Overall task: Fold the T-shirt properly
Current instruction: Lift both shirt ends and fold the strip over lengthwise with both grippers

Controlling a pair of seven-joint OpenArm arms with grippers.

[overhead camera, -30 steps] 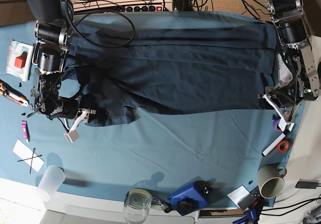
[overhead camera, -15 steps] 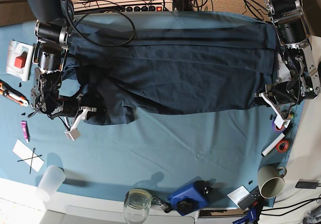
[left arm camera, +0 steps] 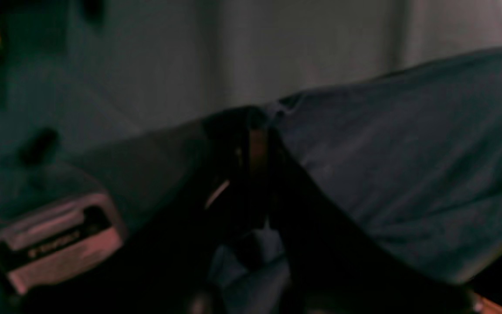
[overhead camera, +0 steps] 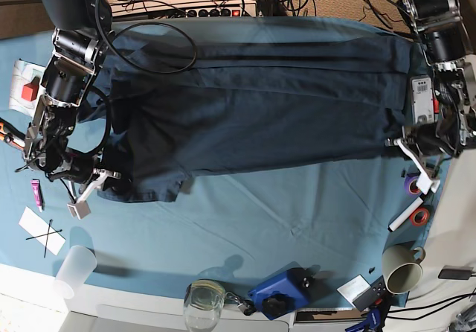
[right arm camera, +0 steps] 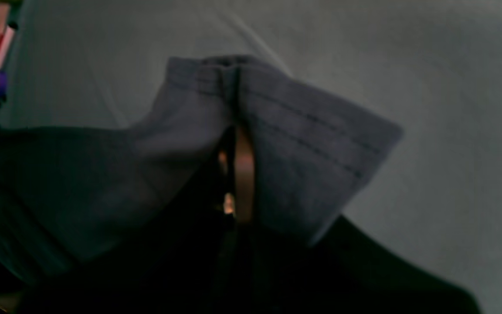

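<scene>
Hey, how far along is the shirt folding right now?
Early stage. Done: the T-shirt lies spread lengthwise across the tablecloth, with long creases near its far edge. In hand: the right pincer is shut on a hemmed edge, and the left pincer is shut on the cloth at the opposite end. Left: bringing that edge over and finishing the folds; no compact fold shows yet.

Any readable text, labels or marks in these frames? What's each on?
"X": hand-drawn black cross on the white paper slip by the tablecloth edge.
White label on the left arm: print too small to read.
Label in the left wrist view: a line of print, too blurred to read.
Nothing else legible.
</scene>
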